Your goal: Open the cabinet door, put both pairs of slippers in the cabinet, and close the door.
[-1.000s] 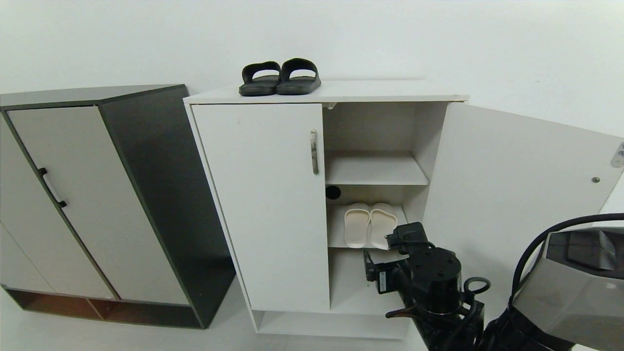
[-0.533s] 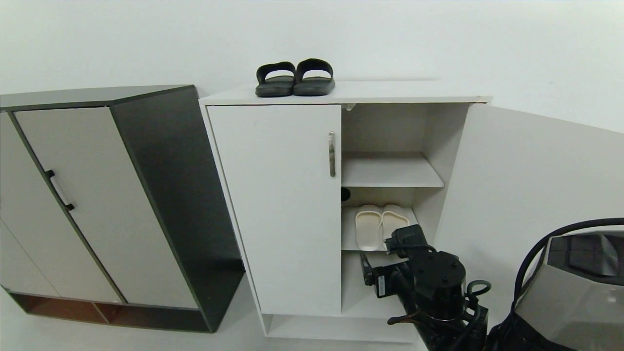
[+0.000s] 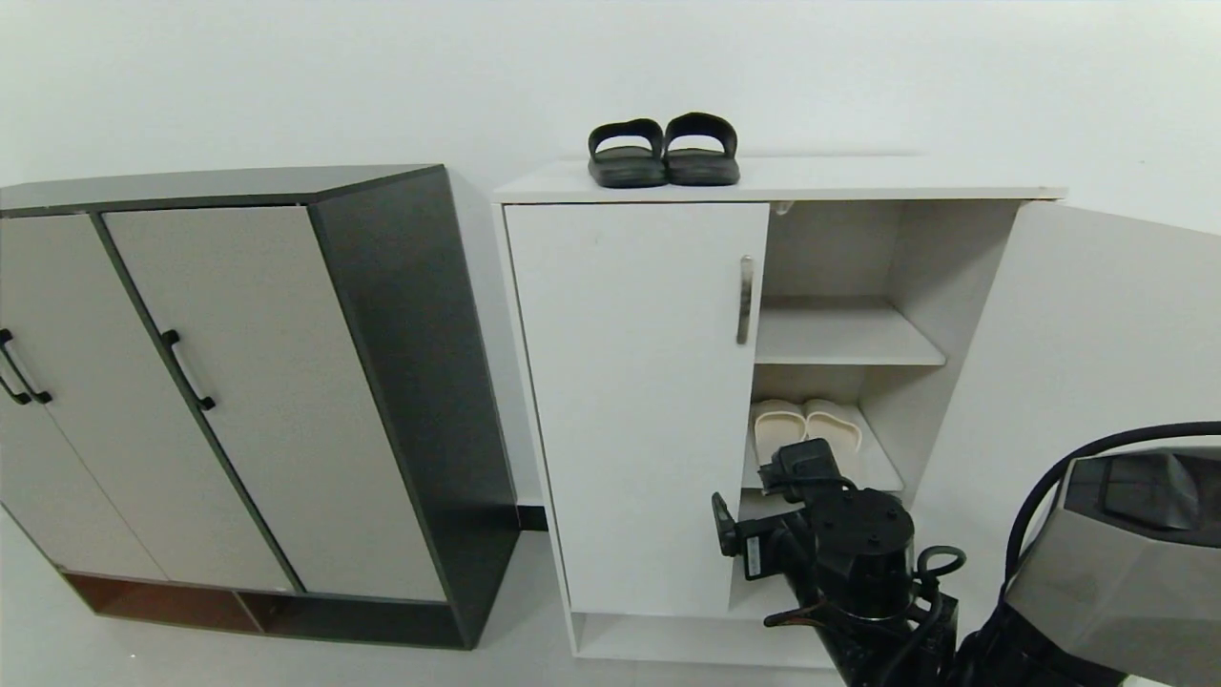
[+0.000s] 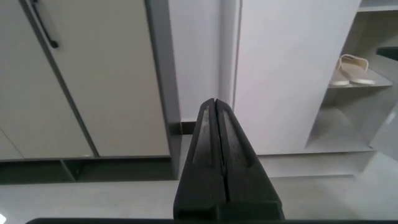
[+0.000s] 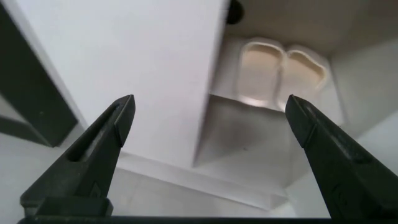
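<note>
A pair of black slippers (image 3: 663, 153) stands on top of the white cabinet (image 3: 858, 179). The cabinet's right door (image 3: 1097, 363) is swung wide open and its left door (image 3: 639, 401) is closed. A pair of white slippers (image 3: 806, 427) lies side by side on the middle shelf, also seen as white slippers (image 5: 283, 71) and white slippers (image 4: 351, 68). My right arm (image 3: 849, 553) is low in front of the open compartment. My right gripper (image 5: 210, 102) is open and empty, a little back from the shelf. My left gripper (image 4: 214, 106) is shut and empty, low, facing the cabinets' bases.
A dark cabinet (image 3: 238, 382) with grey doors and black handles stands to the left of the white one, a narrow gap between them. The upper shelf (image 3: 839, 334) and the bottom compartment (image 5: 249, 143) hold nothing. The open door juts out on the right.
The whole head picture has shifted right, so the camera has turned left. The slippers and doors stand as before. My right arm keeps its place in the picture.
</note>
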Robot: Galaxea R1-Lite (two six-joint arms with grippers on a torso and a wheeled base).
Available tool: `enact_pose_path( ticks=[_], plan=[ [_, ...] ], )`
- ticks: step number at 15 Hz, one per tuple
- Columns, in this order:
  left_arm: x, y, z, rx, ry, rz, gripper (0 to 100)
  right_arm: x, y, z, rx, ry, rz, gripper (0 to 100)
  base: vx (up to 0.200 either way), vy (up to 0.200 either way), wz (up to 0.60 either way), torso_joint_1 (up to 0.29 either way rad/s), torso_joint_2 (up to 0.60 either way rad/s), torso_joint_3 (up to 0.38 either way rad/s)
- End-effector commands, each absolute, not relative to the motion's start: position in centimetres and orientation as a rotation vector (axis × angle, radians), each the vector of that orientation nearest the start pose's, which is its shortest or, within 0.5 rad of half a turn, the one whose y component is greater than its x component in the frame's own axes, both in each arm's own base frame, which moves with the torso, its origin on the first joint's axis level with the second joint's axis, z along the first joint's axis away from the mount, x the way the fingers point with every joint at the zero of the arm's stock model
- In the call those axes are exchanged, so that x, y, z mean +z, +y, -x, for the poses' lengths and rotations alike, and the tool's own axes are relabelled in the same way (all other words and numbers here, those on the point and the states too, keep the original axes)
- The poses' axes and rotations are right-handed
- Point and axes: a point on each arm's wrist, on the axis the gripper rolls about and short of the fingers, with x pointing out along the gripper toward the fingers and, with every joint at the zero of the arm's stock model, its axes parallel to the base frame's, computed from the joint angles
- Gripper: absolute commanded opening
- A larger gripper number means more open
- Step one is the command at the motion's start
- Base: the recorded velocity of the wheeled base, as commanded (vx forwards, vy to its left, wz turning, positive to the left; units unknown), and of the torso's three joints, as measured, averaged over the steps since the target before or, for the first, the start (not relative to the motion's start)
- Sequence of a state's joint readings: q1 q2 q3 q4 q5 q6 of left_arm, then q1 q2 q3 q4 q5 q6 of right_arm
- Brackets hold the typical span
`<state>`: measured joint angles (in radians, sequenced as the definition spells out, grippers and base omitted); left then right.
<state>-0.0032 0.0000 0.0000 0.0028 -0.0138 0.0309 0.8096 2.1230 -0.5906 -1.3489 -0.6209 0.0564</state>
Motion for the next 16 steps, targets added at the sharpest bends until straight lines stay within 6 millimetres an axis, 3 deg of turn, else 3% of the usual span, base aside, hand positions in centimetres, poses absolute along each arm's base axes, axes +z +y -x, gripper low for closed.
enact_pose_path(
  ticks=[1,16],
  plan=[
    [7.52,-0.02,2.27,-0.017,0.004,-0.031,0,6.31,23.53,-24.14,0.185,0.148,0.068,100,0.000,0.200,0.00,0.002,0.01,0.002],
    [7.52,-0.02,2.27,-0.017,0.004,-0.018,0,5.54,23.19,-24.24,0.179,0.123,0.084,100,0.000,0.013,0.00,0.000,0.00,0.000]
  ],
)
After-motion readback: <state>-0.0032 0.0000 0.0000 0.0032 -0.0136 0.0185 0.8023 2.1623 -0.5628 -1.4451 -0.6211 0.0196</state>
